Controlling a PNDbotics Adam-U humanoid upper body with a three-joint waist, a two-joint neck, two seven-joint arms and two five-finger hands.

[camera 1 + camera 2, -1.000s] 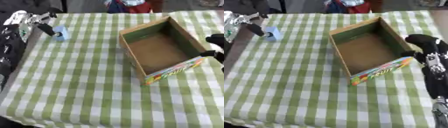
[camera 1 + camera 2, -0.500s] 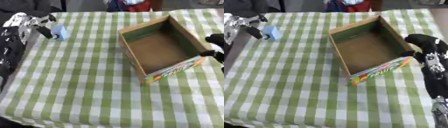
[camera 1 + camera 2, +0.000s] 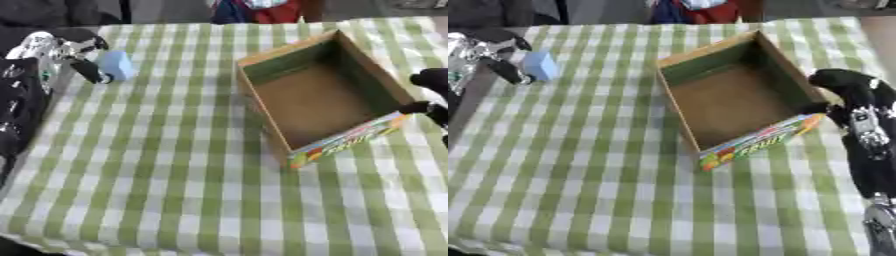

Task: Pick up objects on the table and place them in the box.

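A small light blue block (image 3: 116, 65) lies on the green checked cloth at the far left. My left hand (image 3: 54, 49), silver and black, is right beside it. One dark finger (image 3: 87, 71) rests against the block's left side and the others stay spread above it. The open cardboard box (image 3: 265, 111) with a colourful fruit print stands right of centre, and nothing shows inside it. My right hand (image 3: 846, 84), black, is in the air above the box's front right corner.
The table (image 3: 157, 165) carries a green and white checked cloth, bare in front and to the left of the box. My left arm (image 3: 17, 105) runs down the left edge. A red and blue shape (image 3: 262, 9) sits beyond the far edge.
The left hand's dark finger has come down a little alongside the blue block. The block, box and right hand stay where they were.
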